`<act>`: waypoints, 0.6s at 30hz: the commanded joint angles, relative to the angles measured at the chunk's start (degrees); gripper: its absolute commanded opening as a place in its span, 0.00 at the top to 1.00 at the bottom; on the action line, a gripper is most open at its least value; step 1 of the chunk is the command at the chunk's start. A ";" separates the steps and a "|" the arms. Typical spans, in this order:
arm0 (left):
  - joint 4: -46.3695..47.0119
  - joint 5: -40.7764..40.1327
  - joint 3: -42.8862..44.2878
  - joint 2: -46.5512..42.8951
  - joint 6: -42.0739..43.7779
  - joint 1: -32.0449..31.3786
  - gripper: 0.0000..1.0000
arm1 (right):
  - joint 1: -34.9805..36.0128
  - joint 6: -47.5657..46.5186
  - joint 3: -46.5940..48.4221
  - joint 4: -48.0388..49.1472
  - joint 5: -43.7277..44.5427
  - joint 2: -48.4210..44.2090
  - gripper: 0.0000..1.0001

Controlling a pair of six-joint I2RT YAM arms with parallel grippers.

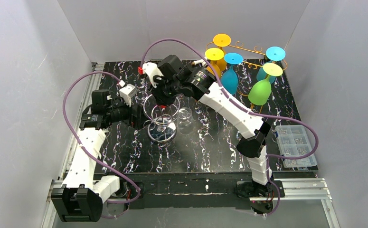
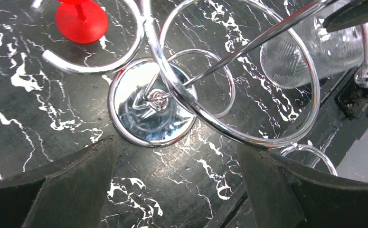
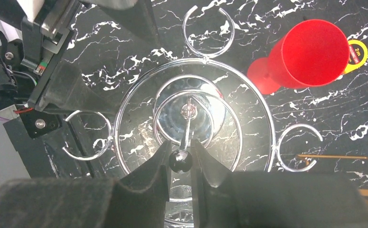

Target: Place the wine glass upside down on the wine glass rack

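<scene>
Light falls evenly from above. The overhead view is bright and sharp, with a pale sheen at the centre of the glossy desk (image 1: 205, 152). In my left wrist view, the chrome base of the wine glass rack (image 2: 148, 114) glares white. My right end effector (image 3: 181, 159) is dark and soft-focused along the bottom of its frame, and the rings bow near the edges

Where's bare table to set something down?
Bare: the front strip of table between chrome rack and parts box. Crowded: around the rack and clear glass; back right, the coloured glasses.
</scene>
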 commanded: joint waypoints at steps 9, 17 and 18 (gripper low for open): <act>2.58 1.14 -1.19 0.26 -2.56 -5.44 0.06 | 0.47 -1.18 5.77 5.40 0.42 -2.78 0.99; 4.58 1.14 -2.13 -0.13 -4.93 -8.19 0.06 | 0.47 -2.64 4.56 4.13 2.23 -5.48 0.99; 4.80 1.03 -2.44 -0.14 -5.15 -8.55 0.06 | 0.47 -2.69 4.44 3.78 2.49 -5.67 0.99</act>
